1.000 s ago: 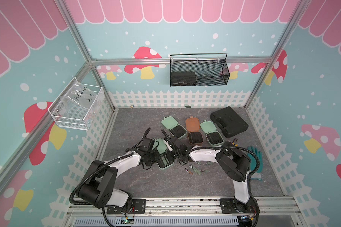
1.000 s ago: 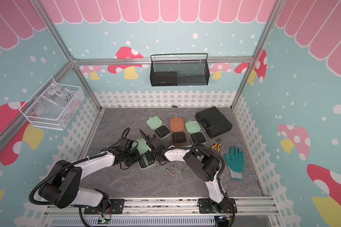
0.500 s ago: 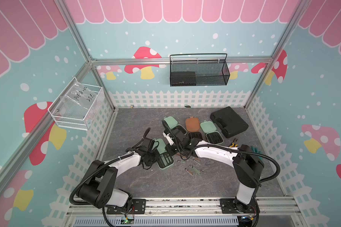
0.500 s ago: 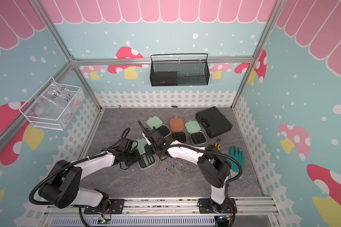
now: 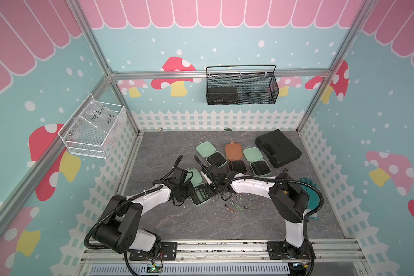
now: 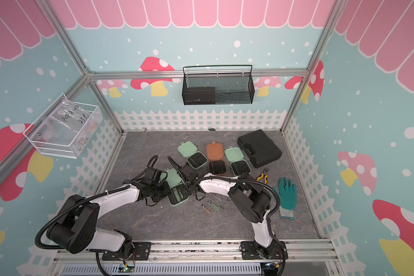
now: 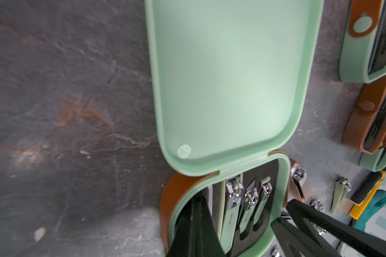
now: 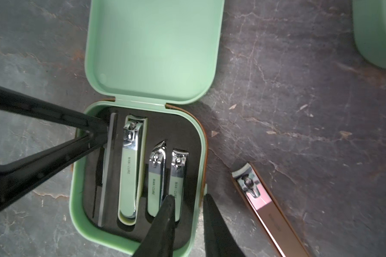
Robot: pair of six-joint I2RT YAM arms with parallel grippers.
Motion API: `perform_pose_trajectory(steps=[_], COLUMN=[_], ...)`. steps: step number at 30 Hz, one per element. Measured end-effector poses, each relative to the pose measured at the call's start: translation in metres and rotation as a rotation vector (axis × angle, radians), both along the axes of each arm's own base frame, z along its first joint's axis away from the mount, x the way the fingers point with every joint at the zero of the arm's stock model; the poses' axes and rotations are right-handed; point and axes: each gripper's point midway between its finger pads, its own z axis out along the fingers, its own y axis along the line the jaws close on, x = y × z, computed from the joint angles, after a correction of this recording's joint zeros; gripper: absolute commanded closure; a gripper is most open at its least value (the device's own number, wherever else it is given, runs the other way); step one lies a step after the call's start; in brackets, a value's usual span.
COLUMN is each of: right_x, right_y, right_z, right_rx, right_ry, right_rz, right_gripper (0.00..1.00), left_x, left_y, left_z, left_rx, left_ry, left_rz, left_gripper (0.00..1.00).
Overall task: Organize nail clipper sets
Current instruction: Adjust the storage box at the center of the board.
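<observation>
An open mint green case [image 8: 76,200] lies front-centre, also seen in both top views [image 5: 202,203] [image 6: 180,202]. Its black insert holds three green clippers [image 8: 130,169] and a file [image 8: 108,166]. My left gripper [image 7: 197,200] is shut, its tip inside the case beside the file. My right gripper [image 8: 188,200] is open, straddling the case's other wall, with one finger over the smallest clipper [image 8: 177,175]. A rose-gold clipper [image 8: 265,204] and other loose clippers [image 5: 234,205] lie on the floor. Behind stand three more open cases, two green [image 5: 210,155] [image 5: 256,160] and one brown [image 5: 234,157].
A large black tool case [image 5: 277,148] sits at the back right. Yellow-handled pliers [image 6: 263,175] and a teal glove [image 6: 286,193] lie to the right. A black wire basket [image 5: 240,86] and a clear bin [image 5: 93,129] hang on the walls.
My right gripper's jaws have parted from nearly shut, and it has moved slightly to the right over the case's base. The left gripper has stayed put in the case.
</observation>
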Motion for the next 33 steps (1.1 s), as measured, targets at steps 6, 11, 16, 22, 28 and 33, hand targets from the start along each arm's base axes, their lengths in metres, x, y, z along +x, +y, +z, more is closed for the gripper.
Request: perform_pose_trajectory(steps=[6, 11, 16, 22, 28, 33], right_x=[-0.001, -0.001, 0.006, 0.012, 0.013, 0.004], right_y=[-0.006, -0.006, -0.005, 0.000, 0.003, 0.012], right_z=[-0.009, -0.011, -0.010, -0.010, -0.007, -0.002], right_rx=[-0.029, -0.031, -0.034, -0.050, -0.070, -0.049], right_ry=[0.012, 0.014, -0.008, -0.031, -0.046, -0.031], right_rz=[-0.015, -0.025, -0.047, -0.051, 0.011, 0.146], right_gripper=[0.83, 0.89, 0.96, 1.00, 1.00, 1.00], left_x=[0.000, 0.000, -0.004, -0.003, -0.002, -0.009], left_y=[0.000, 0.000, 0.001, 0.009, 0.036, 0.077], left_z=[0.000, 0.000, 0.005, 0.041, 0.097, 0.108], left_rx=[0.000, 0.000, 0.000, 0.012, 0.069, 0.100], left_ry=[0.000, 0.000, 0.001, -0.092, -0.248, -0.285], left_rz=[0.000, 0.000, -0.001, 0.003, 0.053, 0.161], left_gripper=[1.00, 1.00, 0.89, 0.54, 0.37, 0.32])
